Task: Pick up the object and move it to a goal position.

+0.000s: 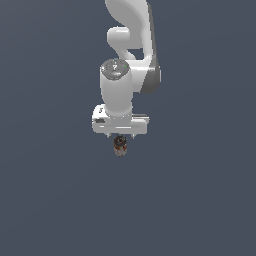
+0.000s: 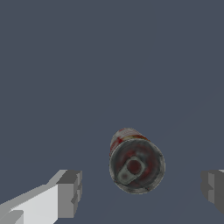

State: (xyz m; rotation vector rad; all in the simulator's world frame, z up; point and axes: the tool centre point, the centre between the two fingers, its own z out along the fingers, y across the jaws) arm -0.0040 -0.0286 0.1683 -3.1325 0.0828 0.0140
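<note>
The tin can (image 1: 119, 145) with a red-and-white label and dark metallic top stands on the grey floor, just below the gripper hand in the exterior view. In the wrist view the can (image 2: 136, 162) shows its pull-tab top and sits between the two fingers, apart from both. My gripper (image 2: 141, 191) is open and wide around the can, one fingertip (image 2: 70, 192) on one side and the other fingertip (image 2: 213, 189) on the far side. In the exterior view the fingertips and the can show below the hand.
A plain dark grey floor (image 1: 200, 200) surrounds the arm. The white arm (image 1: 127, 60) rises above the hand toward the top of the exterior view.
</note>
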